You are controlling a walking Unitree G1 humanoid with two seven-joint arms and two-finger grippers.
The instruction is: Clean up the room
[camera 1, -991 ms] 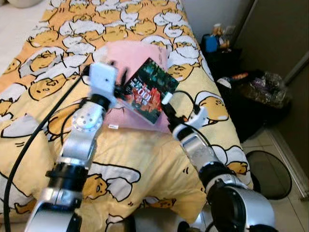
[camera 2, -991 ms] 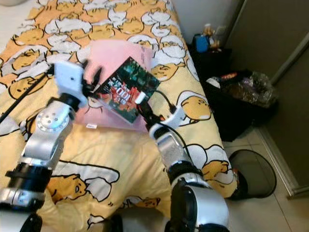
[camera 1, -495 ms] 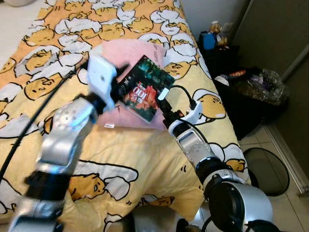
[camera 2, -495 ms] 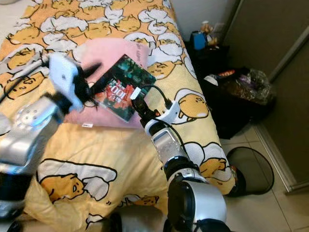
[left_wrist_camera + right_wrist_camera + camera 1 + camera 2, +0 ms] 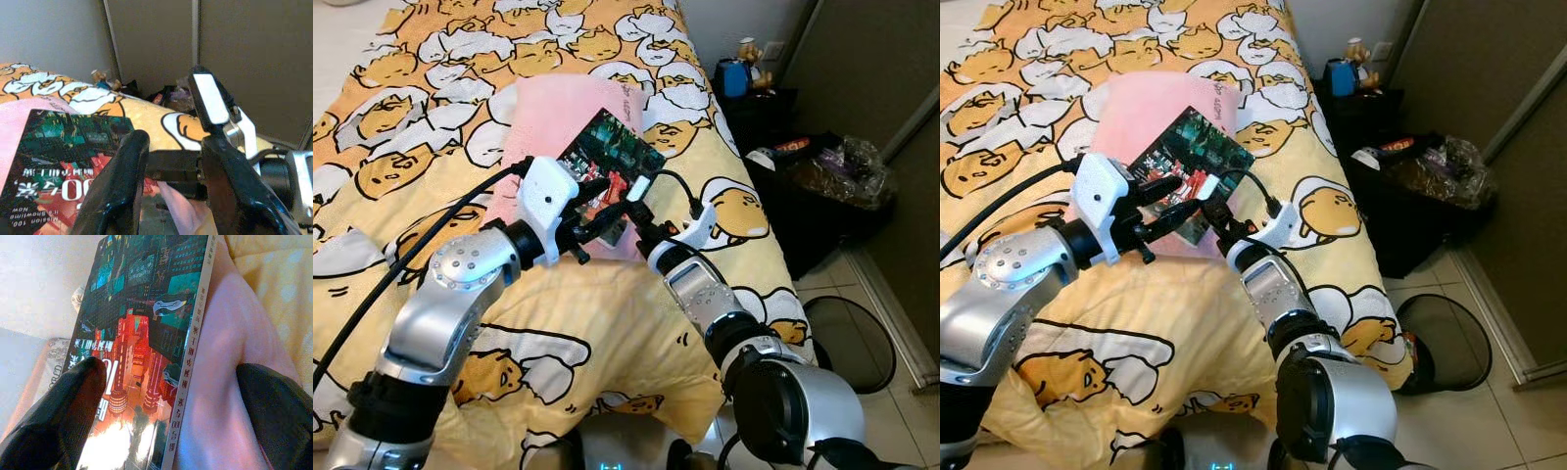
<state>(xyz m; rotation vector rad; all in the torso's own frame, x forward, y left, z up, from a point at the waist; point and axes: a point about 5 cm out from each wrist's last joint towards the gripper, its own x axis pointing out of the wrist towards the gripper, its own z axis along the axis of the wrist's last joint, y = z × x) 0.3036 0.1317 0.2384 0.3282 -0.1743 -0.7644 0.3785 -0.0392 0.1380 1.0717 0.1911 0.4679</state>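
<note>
A book (image 5: 613, 147) with a dark green and red cover lies on a pink pillow (image 5: 548, 113) on the bed. My left gripper (image 5: 607, 208) hovers at the book's near edge, open, its fingers pointing right toward my other gripper. My right gripper (image 5: 633, 211) sits at the book's near right corner, also open. In the right wrist view its fingertips (image 5: 85, 382) straddle the book's spine (image 5: 193, 357), one over the cover and one over the pillow. The left wrist view shows the book (image 5: 63, 147) beside my left gripper (image 5: 173, 147), with the right gripper's white-padded finger just ahead.
The bed carries a yellow duvet (image 5: 607, 313) printed with egg figures. To its right stand a black nightstand with a blue item (image 5: 736, 78), dark bags (image 5: 842, 176) and a round black bin (image 5: 852, 343) on the tiled floor. A black cable trails along my left arm.
The book lies on the pillow much as it did before. My left gripper moved from the book's left edge to its near edge and turned toward the right gripper.
</note>
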